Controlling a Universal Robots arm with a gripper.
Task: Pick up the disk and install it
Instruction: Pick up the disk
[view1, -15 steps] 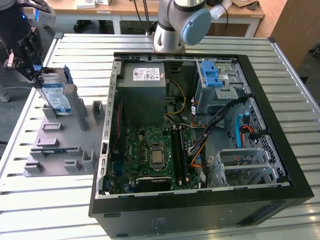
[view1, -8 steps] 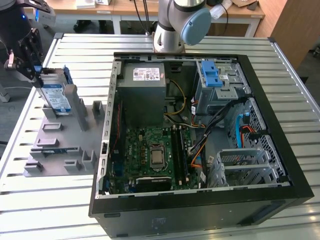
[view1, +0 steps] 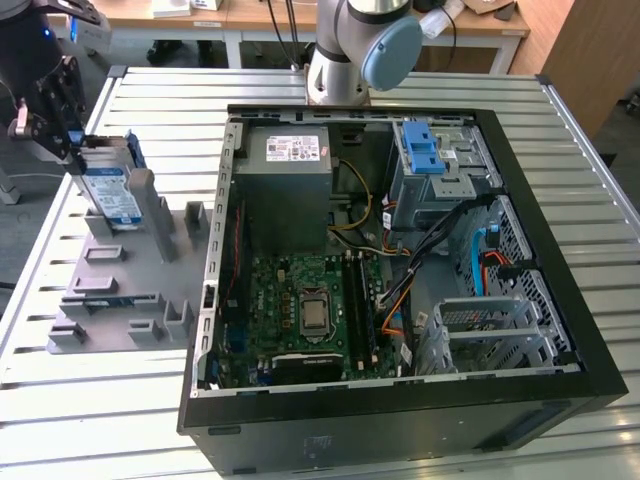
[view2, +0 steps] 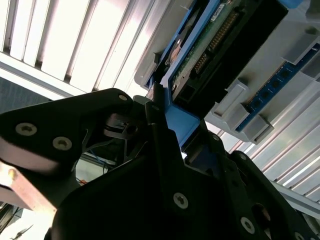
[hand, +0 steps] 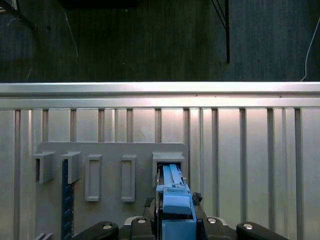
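Blue-framed disk (view1: 110, 192) sits between my fingers (view1: 76, 150), which are clamped on its carrier edge. It stands upright, low end at grey rack (view1: 120, 290) slot below them. Grasp done, lift-out unclear. PC case (view1: 590, 330) is well apart from fingers, so install not begun.

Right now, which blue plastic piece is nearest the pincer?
The blue bracket around the disk, standing on edge in the grey rack, gripped by the pincer. The other, a bare latch, sits inside the computer case.

Bright overhead light, glare on table slats (hand: 150, 95)
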